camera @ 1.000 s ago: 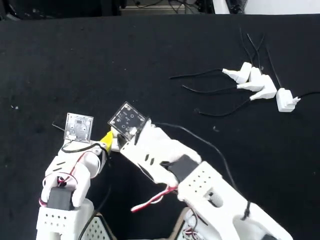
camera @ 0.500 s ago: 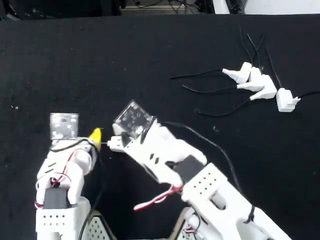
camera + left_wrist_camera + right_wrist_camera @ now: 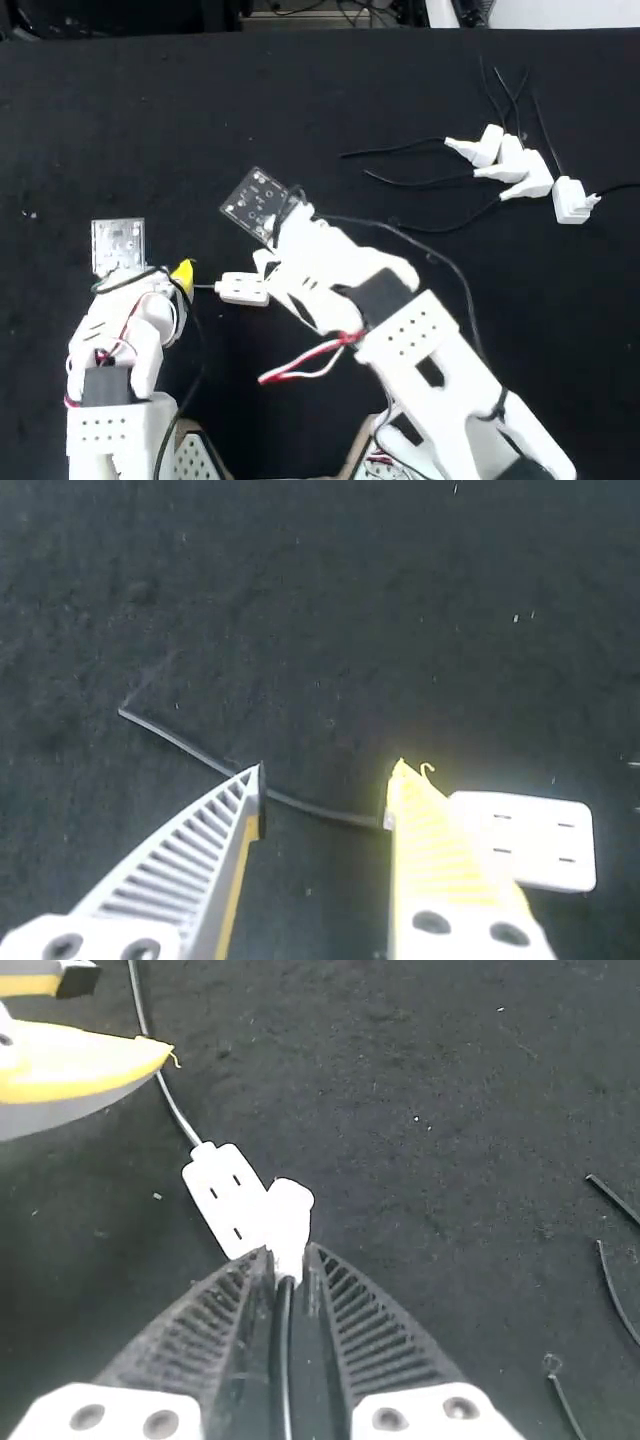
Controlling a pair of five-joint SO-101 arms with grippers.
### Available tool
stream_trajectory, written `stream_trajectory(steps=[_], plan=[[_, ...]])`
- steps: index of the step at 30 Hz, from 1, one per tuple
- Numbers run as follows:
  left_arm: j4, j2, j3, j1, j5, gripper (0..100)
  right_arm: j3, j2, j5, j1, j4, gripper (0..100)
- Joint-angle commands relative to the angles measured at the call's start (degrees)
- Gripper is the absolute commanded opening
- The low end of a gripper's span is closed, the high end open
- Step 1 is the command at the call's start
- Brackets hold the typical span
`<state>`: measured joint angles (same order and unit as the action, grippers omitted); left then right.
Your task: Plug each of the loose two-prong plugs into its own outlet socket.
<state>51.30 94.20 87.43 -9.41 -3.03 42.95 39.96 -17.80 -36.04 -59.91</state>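
At the far right of the black table lie 3 loose white plugs with black cords, bunched together, and 1 boxy white piece lies just beside them. Close in front of the 2 arms lies 1 white outlet block, flat on the table. 2 pairs of slots show on its face, and a thin black cord runs from it toward the left arm. 1 more plug touches the block's edge; whether its prongs sit in a socket cannot be told. The right arm stretches forward and to the left, and the right gripper is low over the table. Its jaws are pinched together on that plug's tail end, with the plug's cord lying between them. The left gripper hangs just beside the block, jaws half open and crosswise over the block's cord, its yellow finger nearest the block.
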Motion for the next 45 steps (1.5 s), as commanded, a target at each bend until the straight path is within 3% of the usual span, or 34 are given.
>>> stream_trajectory(steps=[1,5,10,16,30,45], plan=[[-4.0,-12.1,-6.9,-0.6,0.5,21,-8.4,-4.4,-0.6,1.1,-4.5,1.1],[-7.5,-24.5,-10.3,-0.7,0.6,21,-15.4,-12.6,0.0,1.1,-9.4,1.1],[-12.1,-34.6,-11.4,-0.7,0.9,21,-24.2,-21.4,8.1,1.1,-15.1,1.1],[-15.0,-39.0,-11.4,-0.7,6.4,21,-28.8,-28.5,17.2,0.8,-17.4,1.1],[-16.8,-40.6,-11.6,-3.7,10.1,21,-43.8,-44.2,20.4,-0.5,-26.3,1.1],[-16.5,-40.4,-11.6,-3.7,9.9,21,-45.1,-48.9,20.5,-0.8,-24.6,1.1]])
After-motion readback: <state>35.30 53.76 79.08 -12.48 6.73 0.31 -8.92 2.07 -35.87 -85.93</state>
